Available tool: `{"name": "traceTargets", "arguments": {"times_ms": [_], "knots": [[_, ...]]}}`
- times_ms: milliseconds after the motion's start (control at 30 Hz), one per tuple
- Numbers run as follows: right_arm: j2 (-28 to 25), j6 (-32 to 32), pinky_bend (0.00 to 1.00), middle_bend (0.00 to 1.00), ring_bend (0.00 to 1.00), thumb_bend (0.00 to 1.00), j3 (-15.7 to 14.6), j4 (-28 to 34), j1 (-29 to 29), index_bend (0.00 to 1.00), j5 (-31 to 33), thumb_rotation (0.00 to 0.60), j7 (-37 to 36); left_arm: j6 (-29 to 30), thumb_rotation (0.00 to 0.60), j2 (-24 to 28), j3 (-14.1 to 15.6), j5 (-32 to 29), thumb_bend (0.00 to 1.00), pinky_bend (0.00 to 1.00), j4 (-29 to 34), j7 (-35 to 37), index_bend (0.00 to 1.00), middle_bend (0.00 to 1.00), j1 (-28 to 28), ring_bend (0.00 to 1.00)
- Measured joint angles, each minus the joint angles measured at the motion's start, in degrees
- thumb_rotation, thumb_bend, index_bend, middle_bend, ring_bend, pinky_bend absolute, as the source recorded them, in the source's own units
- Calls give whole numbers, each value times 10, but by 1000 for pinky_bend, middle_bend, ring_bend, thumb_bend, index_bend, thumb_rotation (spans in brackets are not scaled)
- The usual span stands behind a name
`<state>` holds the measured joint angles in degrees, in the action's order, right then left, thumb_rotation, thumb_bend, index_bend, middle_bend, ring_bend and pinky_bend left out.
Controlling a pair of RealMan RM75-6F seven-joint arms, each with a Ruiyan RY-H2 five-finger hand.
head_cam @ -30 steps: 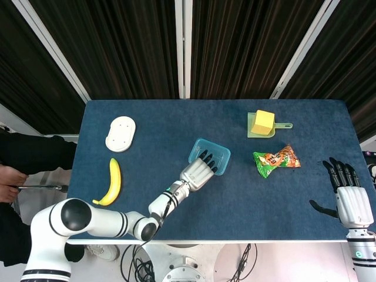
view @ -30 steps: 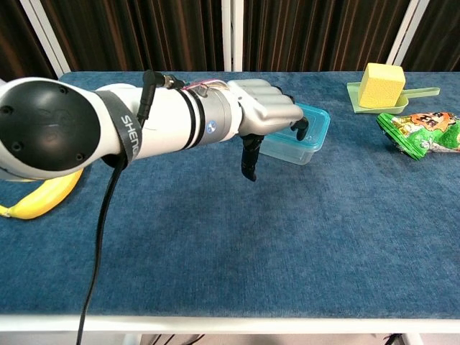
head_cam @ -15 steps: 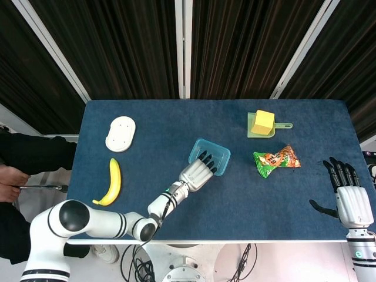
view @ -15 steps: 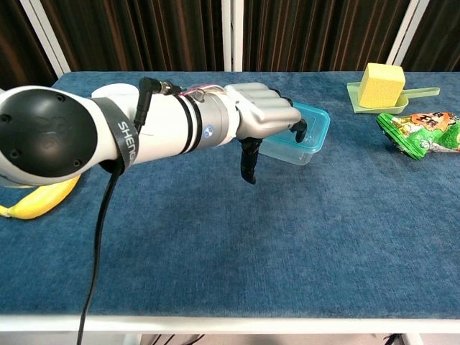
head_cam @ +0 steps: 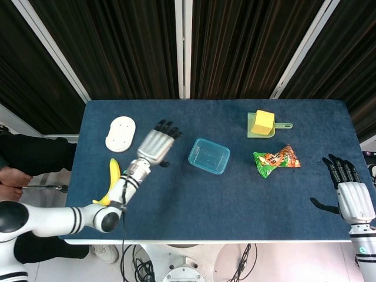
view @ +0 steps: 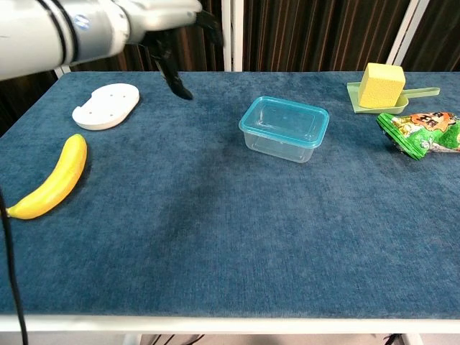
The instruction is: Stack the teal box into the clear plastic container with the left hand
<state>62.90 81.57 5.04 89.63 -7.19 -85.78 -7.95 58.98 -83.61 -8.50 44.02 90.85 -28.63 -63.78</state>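
Robot lab or test cell, not a home — dark slatted wall panels (head_cam: 135,47) with white metal struts (head_cam: 182,47) behind a blue felt-covered table (head_cam: 211,194). Loose cables (head_cam: 141,258) under the table edge; a seated person (head_cam: 17,176) at the left margin.

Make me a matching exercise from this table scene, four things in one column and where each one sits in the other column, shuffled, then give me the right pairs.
Things
1. banana
2. yellow block
3. snack bag
4. clear container

Places
A. on the green tray at the far right
B. mid-table, standing alone and empty
C. near the left edge, in front of the white oval piece
D. right side, in front of the green tray

Pairs: 1-C, 2-A, 3-D, 4-B
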Motion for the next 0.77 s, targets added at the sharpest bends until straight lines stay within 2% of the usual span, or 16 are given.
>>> {"name": "traceTargets", "arguments": {"times_ms": [200, 467, 567, 767], "knots": [[-3, -11, 0, 38, 0, 58, 1, -16, -8, 0, 0, 600, -30, 98, 600, 61, 30, 89, 88, 12, 1, 109, 212, 147, 118, 5], [8, 26, 0, 19, 0, 58, -2, -24, 4, 0, -17, 600, -40, 276, 600, 102, 90, 213, 88, 13, -58, 245, 211, 147, 305, 4], [10, 33, 0, 18, 0, 58, -9, -22, 10, 0, -22, 600, -37, 327, 600, 112, 112, 239, 88, 12, -64, 261, 211, 147, 367, 4], [17, 53, 0, 18, 0, 62, -16, -15, 25, 0, -28, 600, -33, 389, 600, 126, 141, 271, 89, 10, -43, 249, 205, 144, 457, 5]]}}
